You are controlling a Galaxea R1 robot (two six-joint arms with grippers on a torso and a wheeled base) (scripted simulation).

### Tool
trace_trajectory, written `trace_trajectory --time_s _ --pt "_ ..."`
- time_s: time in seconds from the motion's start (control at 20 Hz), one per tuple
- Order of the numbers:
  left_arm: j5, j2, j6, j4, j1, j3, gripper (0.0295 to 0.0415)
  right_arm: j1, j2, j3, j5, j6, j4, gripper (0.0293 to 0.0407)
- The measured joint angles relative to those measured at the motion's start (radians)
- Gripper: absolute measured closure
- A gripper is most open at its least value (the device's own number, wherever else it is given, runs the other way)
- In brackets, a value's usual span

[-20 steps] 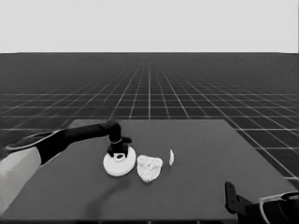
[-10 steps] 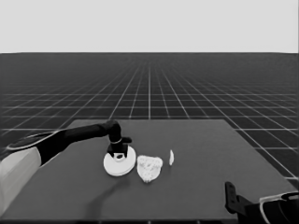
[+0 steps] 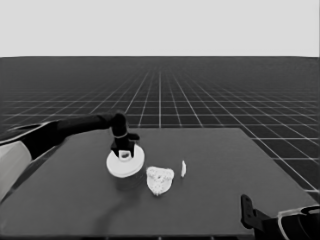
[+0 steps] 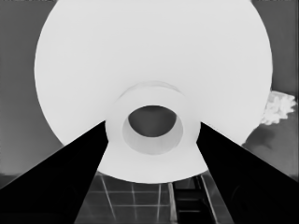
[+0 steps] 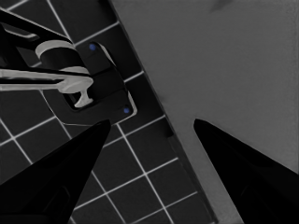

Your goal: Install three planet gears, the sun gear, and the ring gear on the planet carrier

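Fingers (image 4: 93,158) of left gripper (image 3: 123,148) clenched on larger round part (image 3: 125,162) hub; right gripper (image 5: 149,154) released, parked.

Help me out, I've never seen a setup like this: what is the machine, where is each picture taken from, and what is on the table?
It is a simulated two-armed robot at a dark table. The head view looks down across it; the other two come from cameras on the wrists. The left gripper grips the raised hub of the larger round part, its fingers on either side, and the part appears lifted off the table. Beside it lies the smaller round part with toothed gears on it, then a thin white piece. The right gripper waits open at the near right corner.
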Motion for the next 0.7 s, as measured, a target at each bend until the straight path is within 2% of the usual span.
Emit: trace_trajectory --time_s 0.1,0.2,0.3,0.6,0.7 --pt "0.001 0.0 0.0 -0.002 -0.002 0.0 0.0362 0.0 0.0 0.0 0.0 0.0 0.0 0.0315" --pt "0.014 0.2 -0.253 0.038 0.028 0.038 0.0362 0.0 0.0 0.0 0.0 0.0 0.0 0.0315" --pt "0.019 0.32 -0.299 0.05 0.04 -0.018 0.0362 0.0 0.0 0.0 0.0 0.0 0.0 0.0315" --pt "0.021 0.376 -0.31 0.056 0.045 -0.067 0.0362 0.0 0.0 0.0 0.0 0.0 0.0 0.0315" --pt "0.004 0.386 -0.291 0.116 0.107 -0.099 0.0362 0.0 0.0 0.0 0.0 0.0 0.0 0.0315"
